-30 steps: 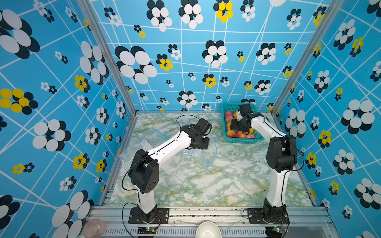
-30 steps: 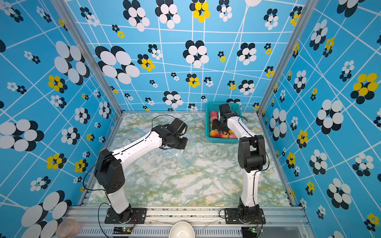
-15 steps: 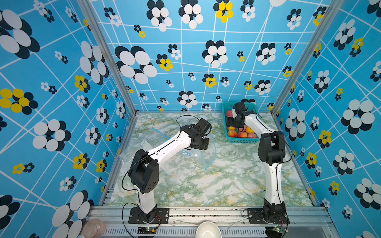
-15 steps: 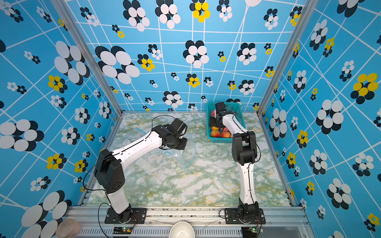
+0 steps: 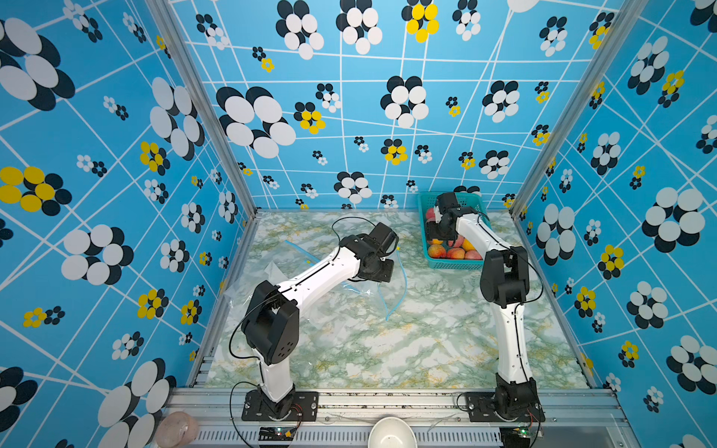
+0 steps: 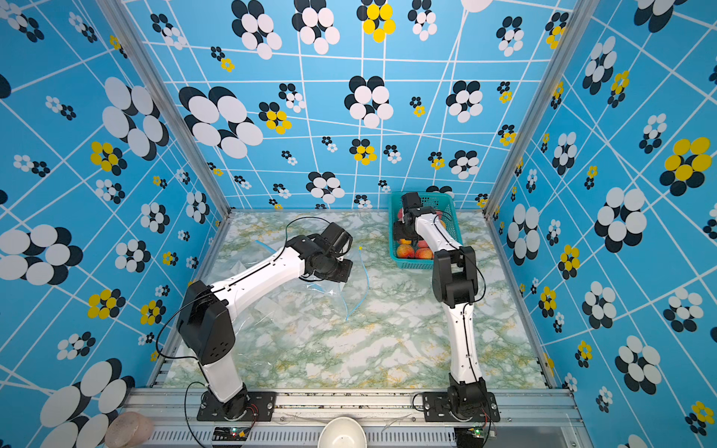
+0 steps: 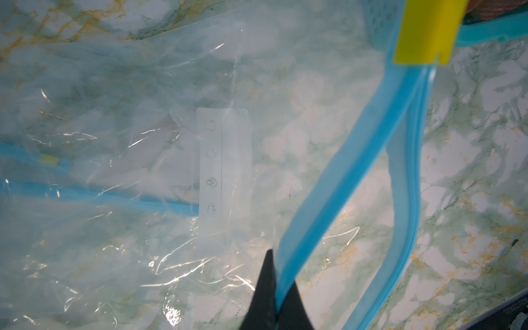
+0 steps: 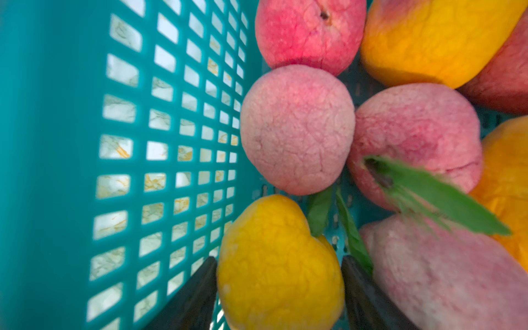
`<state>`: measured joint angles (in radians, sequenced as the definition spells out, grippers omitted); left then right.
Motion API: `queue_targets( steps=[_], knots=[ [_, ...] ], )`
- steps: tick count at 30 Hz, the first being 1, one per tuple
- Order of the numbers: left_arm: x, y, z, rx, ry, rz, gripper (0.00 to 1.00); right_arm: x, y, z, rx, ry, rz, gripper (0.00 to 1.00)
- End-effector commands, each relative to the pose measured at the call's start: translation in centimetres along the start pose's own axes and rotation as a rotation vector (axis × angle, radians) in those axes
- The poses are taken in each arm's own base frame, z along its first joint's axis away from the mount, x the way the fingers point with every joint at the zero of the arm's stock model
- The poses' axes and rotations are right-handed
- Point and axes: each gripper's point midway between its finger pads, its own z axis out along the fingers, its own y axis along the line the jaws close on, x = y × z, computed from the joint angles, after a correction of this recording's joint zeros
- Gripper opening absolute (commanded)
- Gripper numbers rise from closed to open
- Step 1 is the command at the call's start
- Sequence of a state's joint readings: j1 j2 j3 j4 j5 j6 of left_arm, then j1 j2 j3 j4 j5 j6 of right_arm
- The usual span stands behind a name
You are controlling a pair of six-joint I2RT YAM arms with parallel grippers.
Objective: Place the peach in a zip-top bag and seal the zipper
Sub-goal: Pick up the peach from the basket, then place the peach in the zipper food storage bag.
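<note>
Clamped shut with the left tool on the blue zipper strip of the zip-top bag, black fingers pressed together with the strip pinched between them. From that pinch, running in a long line to the yellow slider at the far end. Beside it, a second blue strip bowing away and meeting the first at the slider, with the mouth parted between the two. Behind both, clear crinkled film bearing a white label, spread over the marbled counter. In both top views, bag film lying toward the middle of the counter under the left tool, apart from the teal basket in the far right corner.

Down inside that basket with the right tool, standing open astride a yellow peach, one dark finger along each flank and right beside the skin. Hard to say at such close range whether merely touching or already pressing. Low in the basket beside its lattice wall, with a pale pink peach touching the yellow one, and more pink and orange fruit and green leaves crowded around.
</note>
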<state>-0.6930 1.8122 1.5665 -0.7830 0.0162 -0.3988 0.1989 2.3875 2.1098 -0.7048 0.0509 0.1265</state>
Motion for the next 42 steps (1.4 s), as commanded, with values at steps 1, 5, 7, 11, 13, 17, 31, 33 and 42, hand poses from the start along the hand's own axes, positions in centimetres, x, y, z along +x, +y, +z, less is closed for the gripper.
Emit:
queue_targets(
  steps=[1,5,7,11,13,17,31,33,42],
  knots=[
    [0.0,-0.2,0.0,0.002,0.015,0.001,0.00,1.1,-0.1,0.5,0.013,0.047,-0.025,0.64],
    [0.1,-0.1,-0.3,-0.002,0.007,0.001,0.00,0.5,0.3,-0.2,-0.007,0.029,-0.007,0.60],
    [0.1,-0.1,-0.4,-0.001,0.007,0.000,0.00,-0.1,0.4,-1.2,-0.012,0.004,0.003,0.60],
    [-0.1,-0.3,-0.6,0.007,0.000,-0.003,0.00,-1.7,0.4,-4.3,-0.024,-0.066,0.017,0.60],
    [-0.1,-0.4,-0.6,0.014,-0.001,-0.006,0.00,-2.4,0.4,-5.8,-0.024,-0.098,0.023,0.60],
    [-0.3,-0.8,-0.9,0.038,-0.012,-0.017,0.00,-3.1,0.2,-9.2,-0.028,-0.158,0.031,0.59],
    [-1.3,-1.9,-1.9,0.176,-0.047,-0.104,0.00,0.6,4.6,-16.9,-0.266,-0.247,0.059,0.58],
    [-1.3,-2.0,-1.7,0.183,-0.042,-0.110,0.00,2.2,6.4,-18.2,-0.320,-0.250,0.042,0.58],
    [-1.4,-1.4,-1.0,0.181,-0.032,-0.146,0.00,8.4,11.7,-24.8,-0.507,-0.276,-0.001,0.58]
  ],
)
